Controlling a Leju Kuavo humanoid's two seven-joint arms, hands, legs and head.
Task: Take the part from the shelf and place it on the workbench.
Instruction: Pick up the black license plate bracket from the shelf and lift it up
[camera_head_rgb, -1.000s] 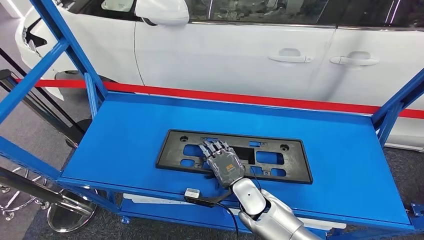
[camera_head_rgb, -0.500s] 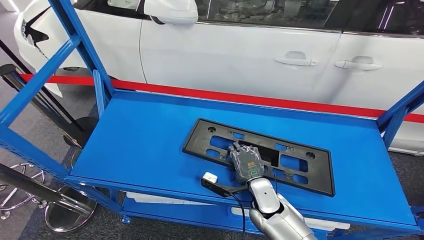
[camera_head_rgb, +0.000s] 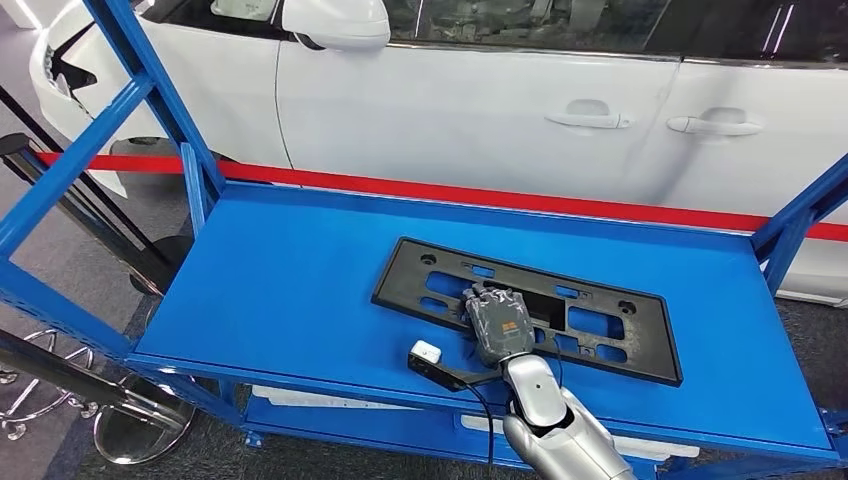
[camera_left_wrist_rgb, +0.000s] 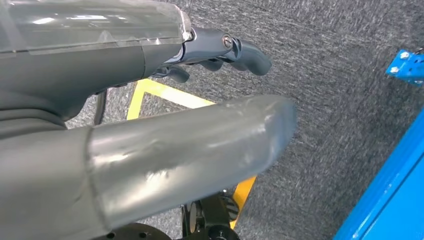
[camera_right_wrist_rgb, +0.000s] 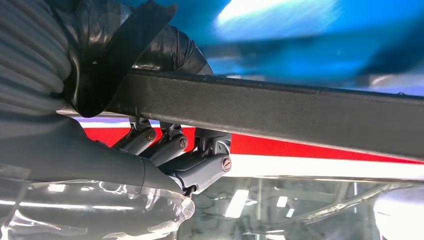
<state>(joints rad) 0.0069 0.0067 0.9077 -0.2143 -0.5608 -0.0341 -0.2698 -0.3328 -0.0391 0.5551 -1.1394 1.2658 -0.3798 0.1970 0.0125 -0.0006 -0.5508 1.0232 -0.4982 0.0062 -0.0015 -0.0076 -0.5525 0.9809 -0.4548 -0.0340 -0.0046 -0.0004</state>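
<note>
A white car (camera_head_rgb: 520, 110) stands behind the shelf, and a red strip (camera_head_rgb: 480, 195) runs along its lower side. In front of it is the blue shelf (camera_head_rgb: 270, 290), a flat metal deck inside a blue frame, over a grey carpet floor (camera_left_wrist_rgb: 340, 100). The part, a long black plastic frame (camera_head_rgb: 600, 325) with several openings, lies on the deck a little to the right of the middle, turned at a small angle so that its right end is nearer to the front edge. The right hand (camera_head_rgb: 497, 322) comes from below on a silver arm and grips the near long edge of the frame; in the right wrist view its fingers (camera_right_wrist_rgb: 170, 145) curl over the black bar (camera_right_wrist_rgb: 280, 107) and the thumb presses from the other side. The left hand (camera_left_wrist_rgb: 150, 100) hangs beside the shelf over the carpet, holding nothing, its fingers apart and only a little bent. A yellow line (camera_left_wrist_rgb: 165, 92) is marked on the floor under it
</note>
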